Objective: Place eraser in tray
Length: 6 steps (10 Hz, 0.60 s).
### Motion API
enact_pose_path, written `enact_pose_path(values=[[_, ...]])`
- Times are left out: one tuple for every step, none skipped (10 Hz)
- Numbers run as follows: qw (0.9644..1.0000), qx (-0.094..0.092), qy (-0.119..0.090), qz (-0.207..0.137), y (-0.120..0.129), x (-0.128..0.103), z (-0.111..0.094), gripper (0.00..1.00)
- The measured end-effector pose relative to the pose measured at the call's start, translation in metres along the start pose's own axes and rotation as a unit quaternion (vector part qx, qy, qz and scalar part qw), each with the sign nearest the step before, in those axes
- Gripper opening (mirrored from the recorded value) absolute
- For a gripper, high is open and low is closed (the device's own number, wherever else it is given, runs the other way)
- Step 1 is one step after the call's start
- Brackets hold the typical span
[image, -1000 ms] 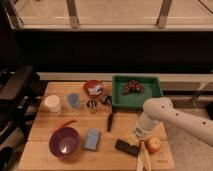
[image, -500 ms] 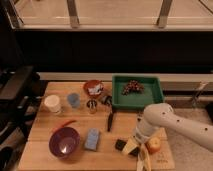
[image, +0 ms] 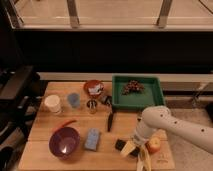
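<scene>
Tool hangs over eraser by table front edge, tray well apart.

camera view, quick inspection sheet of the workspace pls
surface: wooden table, crowded
job's things: eraser on the table near the front edge, outside the green tray; tray holds a brown clump
clutter: purple bowl, red bowl, light-blue block, black-handled tool, white cup, blue cup, fruit
grippers: pincer low at the eraser, on the white arm reaching from the right
cables: nothing seen
surroundings: dark wall behind the table
</scene>
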Motion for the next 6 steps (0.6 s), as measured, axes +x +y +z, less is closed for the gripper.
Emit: enact_pose_path(values=[[1.0000, 0.000, -0.001, 0.000, -0.0004, -0.0003, -0.0030, 0.66], [1.0000, 0.000, 0.000, -0.001, -0.0003, 0.0000, -0.0043, 0.57], [1.0000, -0.001, 0.003, -0.002, 0.0008, 0.0007, -0.0033, 0.48], [1.0000, -0.001, 0.002, -0.002, 0.0007, 0.0001, -0.0036, 0.38], [1.0000, -0.005, 0.003, 0.000, 0.0006, 0.0009, -0.0009, 0.28], [0.9999, -0.011, 0.005, 0.003, 0.0021, 0.0001, 0.0047, 0.16]])
